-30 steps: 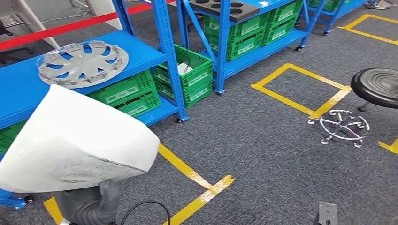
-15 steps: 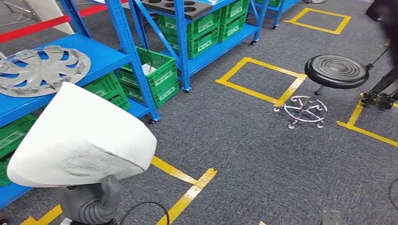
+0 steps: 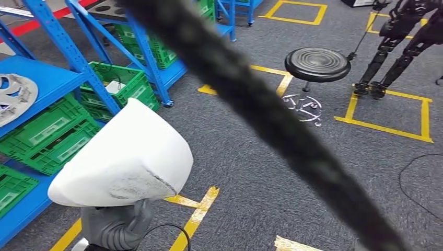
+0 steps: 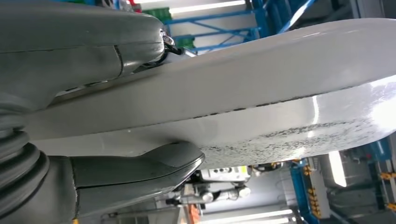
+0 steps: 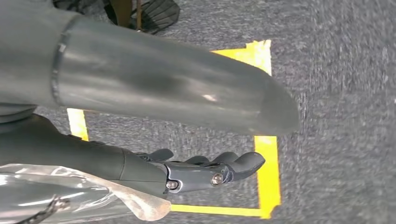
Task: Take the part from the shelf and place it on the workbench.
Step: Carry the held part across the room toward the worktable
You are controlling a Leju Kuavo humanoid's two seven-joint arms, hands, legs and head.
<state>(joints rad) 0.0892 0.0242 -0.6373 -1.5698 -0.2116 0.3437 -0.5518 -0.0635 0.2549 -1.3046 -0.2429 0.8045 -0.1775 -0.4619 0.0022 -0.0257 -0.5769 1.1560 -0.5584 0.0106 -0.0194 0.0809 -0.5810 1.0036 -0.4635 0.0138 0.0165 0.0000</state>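
The part (image 3: 125, 157) is a large white curved shell with a scuffed grey lower edge, at the lower left of the head view. My left hand (image 3: 112, 225) holds it from below. In the left wrist view the thick grey thumb (image 4: 135, 172) presses one face of the part (image 4: 261, 93) and the rest of the hand lies against the other face. The right wrist view looks down at grey carpet, with my right hand (image 5: 210, 170) hanging there, fingers loosely apart and nothing in them.
Blue shelves (image 3: 57, 78) with green crates (image 3: 44, 133) and a silver hubcap (image 3: 13, 94) stand at the left. A black stool (image 3: 317, 64) and dark robot legs (image 3: 402, 42) stand ahead on the carpet with yellow tape squares (image 3: 389, 112). A blurred dark cable (image 3: 271, 125) crosses the view.
The whole head picture has swung: shelves and hubcap slid left, stool and taped squares came nearer the middle. The part stays in my left hand. A blurred dark cable now crosses the view.
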